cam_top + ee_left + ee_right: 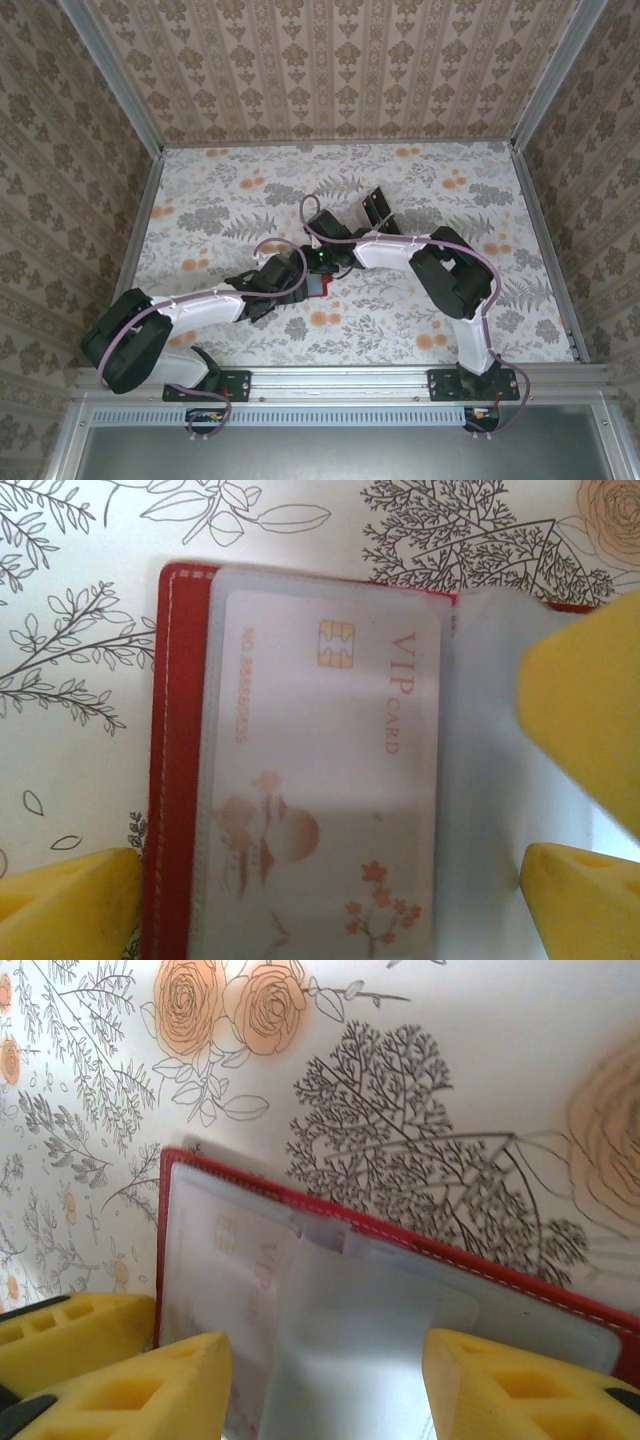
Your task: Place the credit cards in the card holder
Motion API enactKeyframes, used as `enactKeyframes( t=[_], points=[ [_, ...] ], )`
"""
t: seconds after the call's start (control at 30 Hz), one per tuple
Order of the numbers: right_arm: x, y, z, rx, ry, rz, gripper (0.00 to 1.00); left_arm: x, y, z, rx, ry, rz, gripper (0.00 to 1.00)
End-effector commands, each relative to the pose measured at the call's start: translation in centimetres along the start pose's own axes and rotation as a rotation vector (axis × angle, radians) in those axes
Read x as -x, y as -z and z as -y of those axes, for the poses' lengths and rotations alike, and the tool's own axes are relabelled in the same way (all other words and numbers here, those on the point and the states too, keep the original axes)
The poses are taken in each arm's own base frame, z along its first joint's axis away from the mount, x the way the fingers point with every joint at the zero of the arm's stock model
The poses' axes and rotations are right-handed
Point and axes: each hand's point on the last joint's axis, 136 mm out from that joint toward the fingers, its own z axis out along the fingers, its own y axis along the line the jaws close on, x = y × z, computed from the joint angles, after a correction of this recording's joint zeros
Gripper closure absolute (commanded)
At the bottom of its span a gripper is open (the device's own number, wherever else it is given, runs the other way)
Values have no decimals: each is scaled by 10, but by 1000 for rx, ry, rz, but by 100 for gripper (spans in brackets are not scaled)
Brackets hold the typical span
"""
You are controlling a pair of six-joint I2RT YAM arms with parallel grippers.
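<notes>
My table wears a white cloth printed with grey ferns and orange roses. It sits in a booth, with walls papered in a brown damask stripe on three sides and metal posts in the far corners. A metal rail runs along the near edge, where my two arms are bolted.

Both arms reach to the middle of the cloth and meet over the wallet. It lies open and flat there, red rim outward and clear pockets up. Toward the back wall a small black object lies on the cloth, apart from the wallet.

My left gripper has its yellow fingers spread wide. One is just outside the wallet's stitched red edge and the other is over the pockets, and it clamps nothing. Its camera shows a card tucked inside a clear pocket. The card is pale pink with a gold chip, the words VIP CARD, and a drawn sun and blossom.

My right gripper hangs close over the same wallet with its fingers apart and a loose clear pocket leaf between them. I cannot tell whether either pad touches it. Through that plastic the pale card shows faintly. Just beyond the wallet's far rim the cloth is bare, printed with a grey tree and orange roses.
</notes>
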Motion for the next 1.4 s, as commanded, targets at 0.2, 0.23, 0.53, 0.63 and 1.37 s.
enactKeyframes(
  t=[0.2, 0.23, 0.53, 0.63, 1.37],
  points=[
    [-5, 27, 2, -22, -48, 53, 44, -34, -10, -39, 149, 9, -104, 0],
    [-7, 26, 3, -25, -52, 50, 44, -34, -11, -39, 147, 8, -105, 0],
    [-14, 13, 17, -68, -66, 29, 44, -37, -13, -43, 148, 17, -113, 0],
    [-15, 8, 18, -73, -66, 20, 44, -37, -13, -43, 147, 20, -112, 0],
    [-20, -25, -4, -30, -37, -57, 45, -18, 1, -25, 40, 0, -38, 0]
  ],
)
